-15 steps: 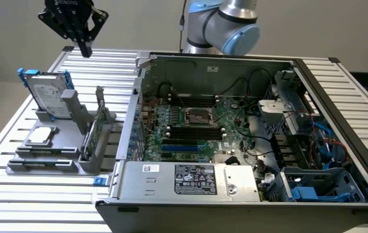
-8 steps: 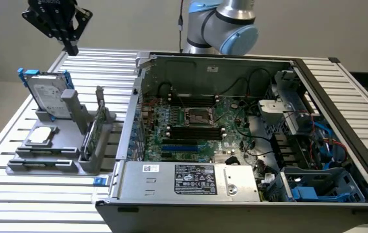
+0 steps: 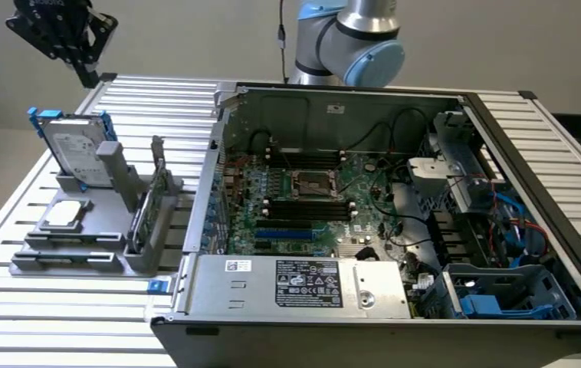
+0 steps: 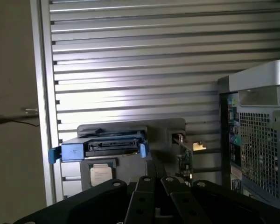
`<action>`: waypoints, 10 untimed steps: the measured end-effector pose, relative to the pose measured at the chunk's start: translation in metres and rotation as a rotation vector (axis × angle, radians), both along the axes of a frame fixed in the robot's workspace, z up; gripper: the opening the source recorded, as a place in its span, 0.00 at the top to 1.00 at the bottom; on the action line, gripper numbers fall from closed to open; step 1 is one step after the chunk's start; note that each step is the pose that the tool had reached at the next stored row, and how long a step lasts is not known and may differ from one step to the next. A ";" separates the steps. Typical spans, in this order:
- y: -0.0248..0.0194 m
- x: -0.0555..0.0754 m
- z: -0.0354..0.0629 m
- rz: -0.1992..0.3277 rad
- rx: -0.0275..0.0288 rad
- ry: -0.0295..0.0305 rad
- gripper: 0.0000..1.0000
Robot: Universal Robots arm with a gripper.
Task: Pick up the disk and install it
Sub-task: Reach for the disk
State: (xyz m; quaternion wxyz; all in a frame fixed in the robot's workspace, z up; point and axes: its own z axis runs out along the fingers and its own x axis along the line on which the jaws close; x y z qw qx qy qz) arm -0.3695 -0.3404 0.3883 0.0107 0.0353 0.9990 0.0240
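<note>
The disk (image 3: 73, 149) stands upright in a grey holder (image 3: 106, 257) at the exterior view's left, silver-grey with a pale label and a blue bracket along its edges. My gripper (image 3: 87, 75) hangs high above and behind it, well apart from it, with its black fingers shut on nothing. From the wrist view I look down on the disk's (image 4: 100, 147) top edge and blue bracket, with my gripper (image 4: 155, 181) closed in the foreground.
An open computer case (image 3: 372, 199) lies on the slatted metal table (image 3: 4, 230), beside the holder. The holder also carries a small square silver chip (image 3: 66, 215) and an upright green circuit card (image 3: 147, 203). A blue drive cage (image 3: 505, 295) sits in the case's near right corner.
</note>
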 end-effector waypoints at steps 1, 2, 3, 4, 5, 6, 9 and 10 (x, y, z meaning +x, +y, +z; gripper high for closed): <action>0.0006 -0.004 -0.0005 0.000 0.0000 -0.0001 0.89; 0.0013 -0.009 -0.0009 0.000 0.0000 0.0001 0.89; 0.0022 -0.013 -0.0014 0.000 0.0000 0.0000 0.89; 0.0030 -0.018 -0.0020 0.000 0.0000 0.0000 0.89; 0.0039 -0.022 -0.0025 0.000 0.0000 0.0000 0.89; 0.0048 -0.027 -0.0030 0.000 0.0000 0.0001 0.89; 0.0079 -0.041 -0.0045 0.000 0.0000 0.0000 0.89; 0.0090 -0.045 -0.0050 0.000 0.0000 0.0001 0.89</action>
